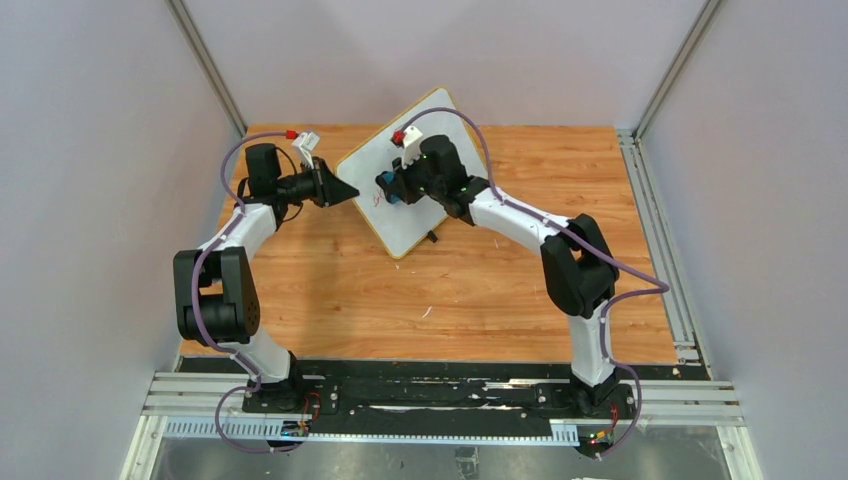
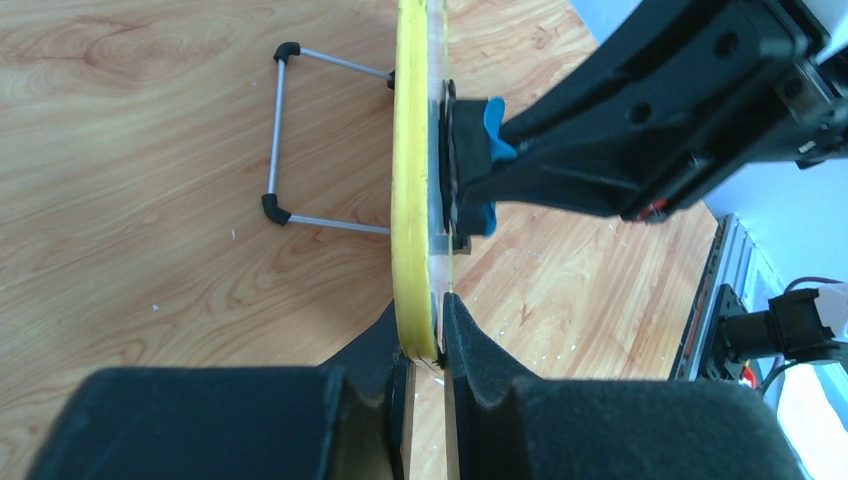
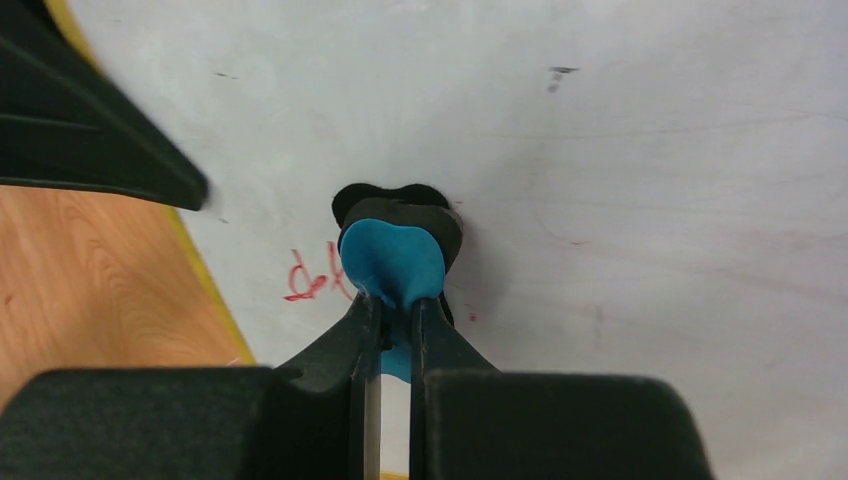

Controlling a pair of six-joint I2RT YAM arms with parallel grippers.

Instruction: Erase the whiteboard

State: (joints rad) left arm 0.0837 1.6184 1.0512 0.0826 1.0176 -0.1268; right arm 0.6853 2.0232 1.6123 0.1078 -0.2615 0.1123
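Propped whiteboard (image 1: 400, 225), eraser (image 3: 392, 260) against it, table's (image 1: 480, 290) far edge.
Frame clamped by left gripper (image 2: 437, 310); right gripper (image 3: 395, 305) pinched eraser beside red writing (image 3: 315, 280).

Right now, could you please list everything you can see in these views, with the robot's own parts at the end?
whiteboard: one, white with a yellow frame, propped tilted at the far middle of the table
red writing: one small patch, red, on the board beside the eraser, toward the yellow edge
eraser: one, blue with a black pad, pressed against the board's face
wire stand: one, silver with black feet, behind the board, resting on the table
table: one, light wood, under everything
left gripper: one, black, shut on the whiteboard's edge
right gripper: one, black, shut on the eraser
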